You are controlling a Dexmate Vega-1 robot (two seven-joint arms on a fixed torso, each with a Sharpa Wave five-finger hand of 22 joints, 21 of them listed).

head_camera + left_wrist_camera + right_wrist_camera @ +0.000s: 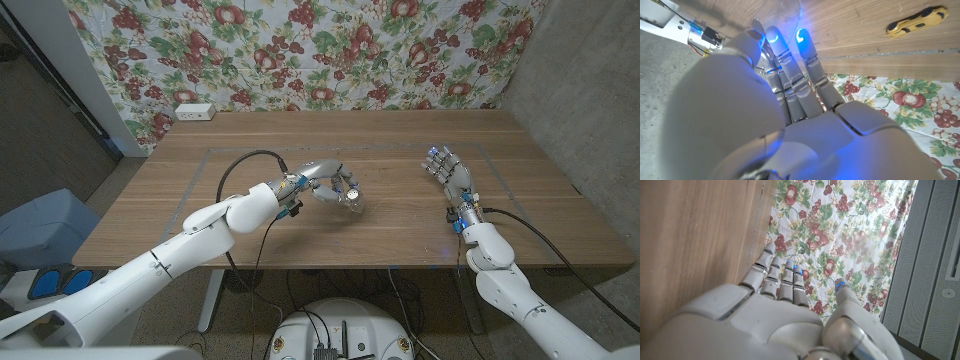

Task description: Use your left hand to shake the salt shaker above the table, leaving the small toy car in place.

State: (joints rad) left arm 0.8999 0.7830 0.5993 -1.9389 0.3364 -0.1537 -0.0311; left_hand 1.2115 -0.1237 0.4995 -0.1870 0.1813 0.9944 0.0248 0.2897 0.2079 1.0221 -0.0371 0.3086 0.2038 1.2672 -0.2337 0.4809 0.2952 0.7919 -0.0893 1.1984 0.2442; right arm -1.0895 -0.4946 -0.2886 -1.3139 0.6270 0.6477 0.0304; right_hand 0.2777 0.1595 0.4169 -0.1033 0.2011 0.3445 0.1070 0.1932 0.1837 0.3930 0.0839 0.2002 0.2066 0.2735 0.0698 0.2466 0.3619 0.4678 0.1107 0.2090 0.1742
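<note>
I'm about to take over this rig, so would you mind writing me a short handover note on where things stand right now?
Left hand: grips the clear salt shaker near the table's middle; whether it is lifted off the wood is hard to tell.
Right hand: holds nothing, fingers apart, over the table's right side.
Small yellow toy car: on the table, apart from the left hand, seen in the left wrist view.
Done: shaker grasped.
Left: shake it above the table, leaving the car alone.

I count one salt shaker (351, 197) near the wooden table's (400, 150) middle, one yellow toy car (916, 21) on it, and two robot hands.
</note>
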